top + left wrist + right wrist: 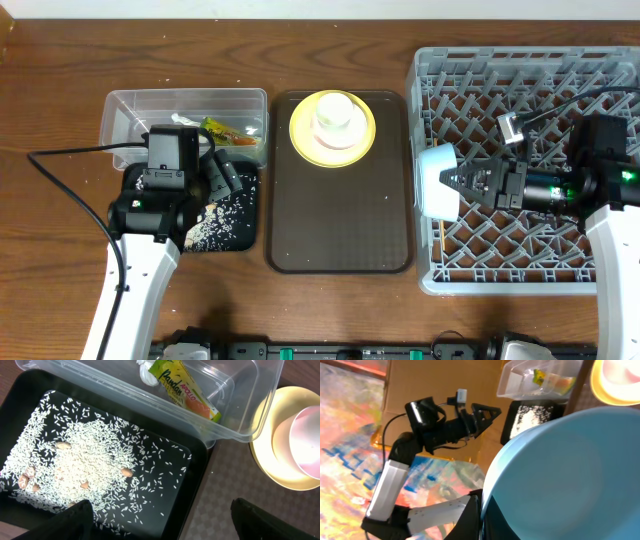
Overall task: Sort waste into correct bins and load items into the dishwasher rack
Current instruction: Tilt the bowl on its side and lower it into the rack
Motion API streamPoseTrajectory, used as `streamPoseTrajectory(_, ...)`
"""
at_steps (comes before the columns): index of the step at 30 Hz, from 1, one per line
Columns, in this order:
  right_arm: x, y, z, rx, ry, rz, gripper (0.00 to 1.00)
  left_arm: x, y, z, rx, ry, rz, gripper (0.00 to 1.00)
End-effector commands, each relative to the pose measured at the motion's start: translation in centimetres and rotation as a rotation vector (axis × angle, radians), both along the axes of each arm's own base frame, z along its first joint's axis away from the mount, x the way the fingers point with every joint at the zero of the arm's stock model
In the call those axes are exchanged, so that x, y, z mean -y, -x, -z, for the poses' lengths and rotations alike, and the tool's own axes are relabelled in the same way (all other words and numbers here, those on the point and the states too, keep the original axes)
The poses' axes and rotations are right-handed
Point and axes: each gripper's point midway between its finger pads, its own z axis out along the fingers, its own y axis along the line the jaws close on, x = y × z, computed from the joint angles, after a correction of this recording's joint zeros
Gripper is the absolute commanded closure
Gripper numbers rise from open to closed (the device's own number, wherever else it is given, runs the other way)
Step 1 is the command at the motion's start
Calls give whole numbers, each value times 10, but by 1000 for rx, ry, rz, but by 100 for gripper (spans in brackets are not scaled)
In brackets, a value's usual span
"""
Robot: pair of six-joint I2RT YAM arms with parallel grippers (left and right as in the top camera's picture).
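Pale blue and glossy, the bowl (560, 470) fills the lower right of the right wrist view. It's stood up on its edge, with the right tool (462, 186) pinched shut on its rim. From overhead it's at the left wall of the dishwasher rack (600, 70), mid-right of frame. To me it looks hard, slick and not heavy, so a thin rim pinch could let it swivel. I'd go low and slow over the pegs.

The left tool (165, 520) hangs wide open with nothing in it over the black tray (197, 467) at lower left, where the rice grains (85, 455) lie spread.

Further up the desk (60, 100), the yellow plate (305, 140) with the cup (335, 112) on it sits on the brown serving tray (340, 220), top centre. The cup is probably light and tippy, so take it by its wall first. The plate is flat, so only its edge offers a hold.

Top left, the clear tub (125, 110) has the wrapper (187, 387) and paper wad (145, 372).
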Motion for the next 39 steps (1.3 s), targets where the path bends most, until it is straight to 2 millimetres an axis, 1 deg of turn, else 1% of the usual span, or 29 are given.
streamPoseTrajectory(1, -2, 8, -12, 76, -58, -29, 99, -3, 0, 3, -8, -20, 4, 10)
streamPoseTrajectory(4, 0, 18, -2, 72, -8, -35, 99, -3, 0, 3, -8, -20, 4, 10)
streamPoseTrajectory(8, 7, 29, 16, 42, 99, -46, 99, -3, 0, 3, -8, -20, 4, 10)
streamPoseTrajectory(11, 9, 34, 20, 33, 106, -48, 99, -3, 0, 3, -8, -20, 4, 10)
streamPoseTrajectory(16, 17, 33, 35, -5, 115, -13, 99, -3, 0, 3, -8, -20, 4, 10)
streamPoseTrajectory(22, 31, 31, 61, -60, 80, 65, 99, -3, 0, 3, -8, -20, 4, 10)
streamPoseTrajectory(25, 34, 30, 67, -68, 55, 93, 99, -3, 0, 3, -8, -20, 4, 10)
streamPoseTrajectory(34, 33, 32, 88, -68, 52, 95, 99, -3, 0, 3, -8, -20, 4, 10)
streamPoseTrajectory(36, 33, 32, 90, -63, 44, 97, 99, -3, 0, 3, -8, -20, 4, 10)
streamPoseTrajectory(39, 31, 31, 85, -5, 6, 99, 99, -3, 0, 3, -8, -20, 4, 9)
